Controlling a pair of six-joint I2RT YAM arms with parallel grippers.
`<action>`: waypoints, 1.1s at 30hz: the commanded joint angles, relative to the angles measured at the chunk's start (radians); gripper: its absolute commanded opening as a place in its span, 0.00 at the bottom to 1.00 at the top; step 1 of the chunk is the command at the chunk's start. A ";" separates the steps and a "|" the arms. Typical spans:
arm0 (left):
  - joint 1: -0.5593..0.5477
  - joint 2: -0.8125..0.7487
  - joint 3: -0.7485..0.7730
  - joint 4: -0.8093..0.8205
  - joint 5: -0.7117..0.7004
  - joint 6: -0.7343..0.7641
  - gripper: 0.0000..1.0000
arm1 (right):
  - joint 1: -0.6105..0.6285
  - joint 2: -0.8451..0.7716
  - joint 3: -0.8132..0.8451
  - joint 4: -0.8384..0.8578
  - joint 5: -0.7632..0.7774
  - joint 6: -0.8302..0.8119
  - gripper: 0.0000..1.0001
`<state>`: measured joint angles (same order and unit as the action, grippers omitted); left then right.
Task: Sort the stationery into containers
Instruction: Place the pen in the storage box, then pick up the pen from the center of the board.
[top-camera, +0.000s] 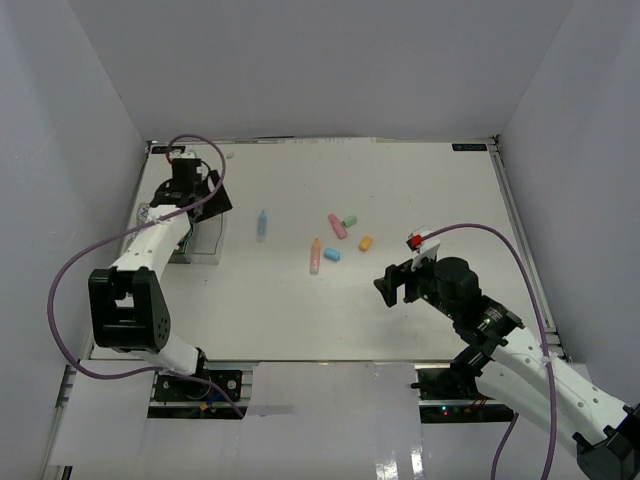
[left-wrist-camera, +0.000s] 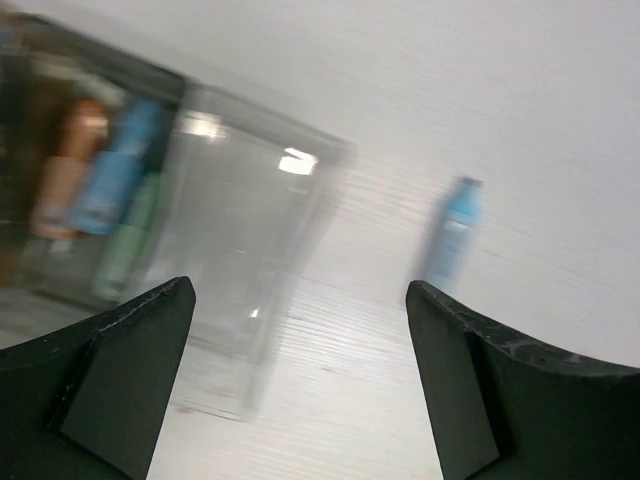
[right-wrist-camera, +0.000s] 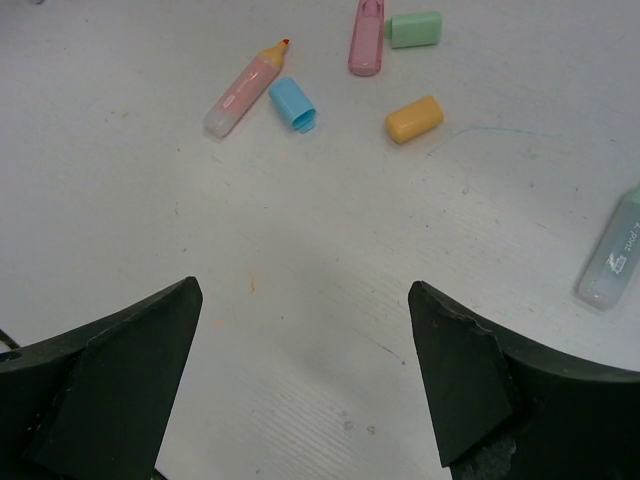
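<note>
Pastel stuff is mostly loose in the middle of the white table (top-camera: 430, 190). A pink highlighter (right-wrist-camera: 243, 88) lies with its orange tip bare and a blue cap (right-wrist-camera: 293, 103) just beside it. A bit further back there's a second pink piece (right-wrist-camera: 366, 38) with a green cap (right-wrist-camera: 415, 29) right next to it. A yellow-orange cap (right-wrist-camera: 414, 118) sits on its own near those. A mint pen (right-wrist-camera: 612, 255) lies off to one side, partly cut off by the edge of the right wrist view. A blue highlighter (left-wrist-camera: 455, 230) lies alone, apart from the cluster and closer to the bins.

The bins are at the left edge of the table. The left wrist view is blurry, but you can make out an empty-looking clear bin (left-wrist-camera: 240, 250). Right beside it is a neighbouring bin (left-wrist-camera: 120, 62) with an orange piece (left-wrist-camera: 70, 165), a blue piece (left-wrist-camera: 115, 170) and a green piece (left-wrist-camera: 125, 240) inside.

The left gripper (left-wrist-camera: 298, 290) hangs over the far side of the clear bin, fingers spread wide with nothing between them. The right gripper (right-wrist-camera: 300, 300) hovers over bare table on the near side of the cluster, also spread wide and holding nothing.
</note>
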<state>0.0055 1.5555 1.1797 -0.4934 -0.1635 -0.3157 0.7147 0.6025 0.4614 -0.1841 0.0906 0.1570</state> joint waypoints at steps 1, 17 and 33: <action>-0.192 -0.080 -0.017 0.036 0.050 -0.207 0.98 | 0.002 0.008 0.013 0.029 0.004 -0.001 0.90; -0.736 0.385 0.294 0.111 -0.254 -0.533 0.95 | 0.002 -0.038 0.005 0.003 0.018 0.032 0.90; -0.785 0.584 0.434 0.108 -0.318 -0.454 0.76 | 0.002 -0.063 -0.003 -0.017 0.026 0.036 0.90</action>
<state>-0.7696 2.1372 1.5723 -0.3878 -0.4530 -0.7948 0.7147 0.5491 0.4614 -0.2085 0.1032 0.1814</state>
